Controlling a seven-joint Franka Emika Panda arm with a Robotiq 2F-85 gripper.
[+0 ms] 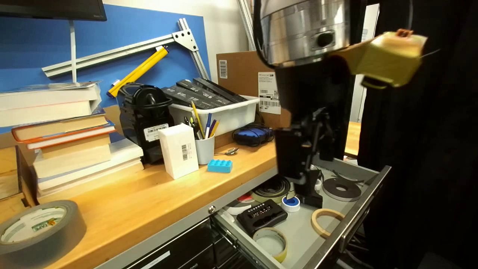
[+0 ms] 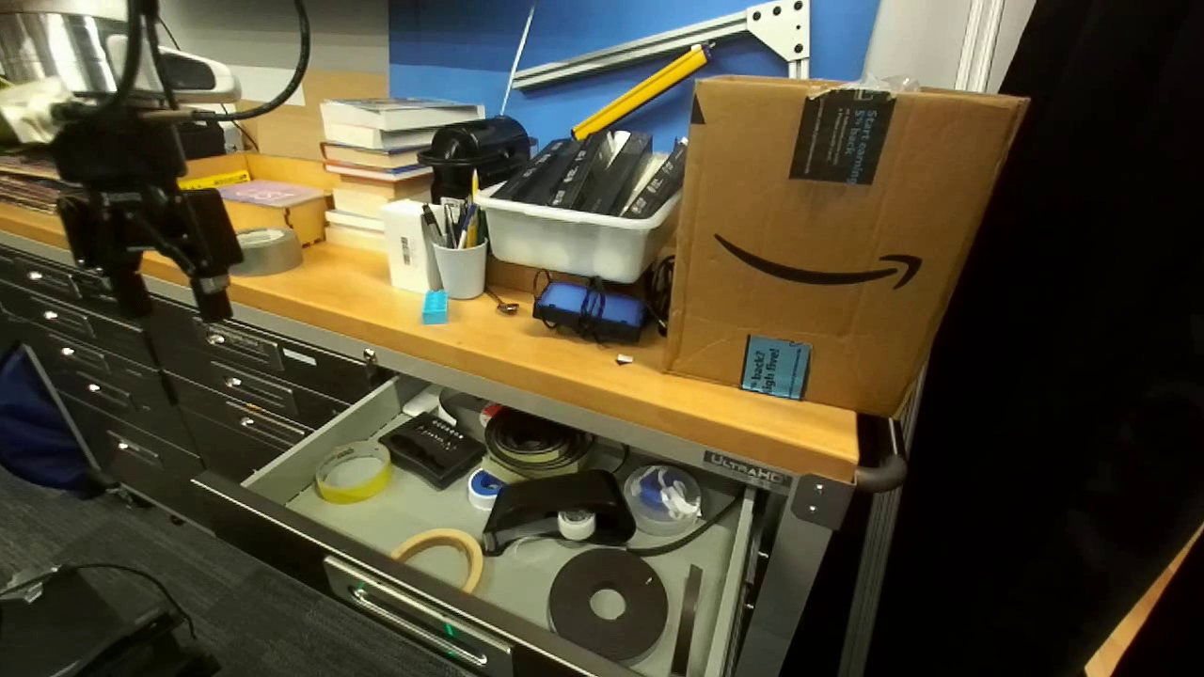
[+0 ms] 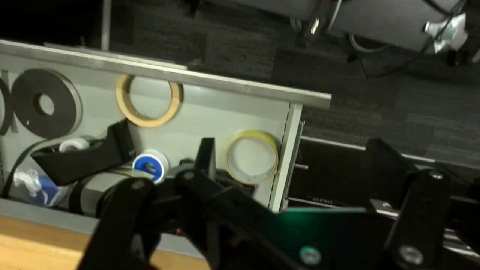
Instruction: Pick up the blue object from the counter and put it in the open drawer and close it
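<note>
Beside the pen cup [image 1: 205, 151], a blue brick [image 1: 219, 166] sat on the counter [image 1: 149, 203]

Studs up, the brick lay just beside the cup's foot; whether the two touched was hard to tell. Left of the cup in both exterior views stood a white box [image 1: 179, 152]; right of it lay a spoon [image 1: 231, 151]. Below the cup, the drawer [image 2: 414, 506] stood open, rolls of tape [image 2: 359, 489] inside. Well apart from the cup hung the gripper [image 2: 173, 303], its fingers [image 3: 204, 155] spread wide in the wrist view.

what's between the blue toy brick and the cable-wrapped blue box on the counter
A metal spoon lies between the brick and the cable-wrapped box, in both exterior views.
</note>
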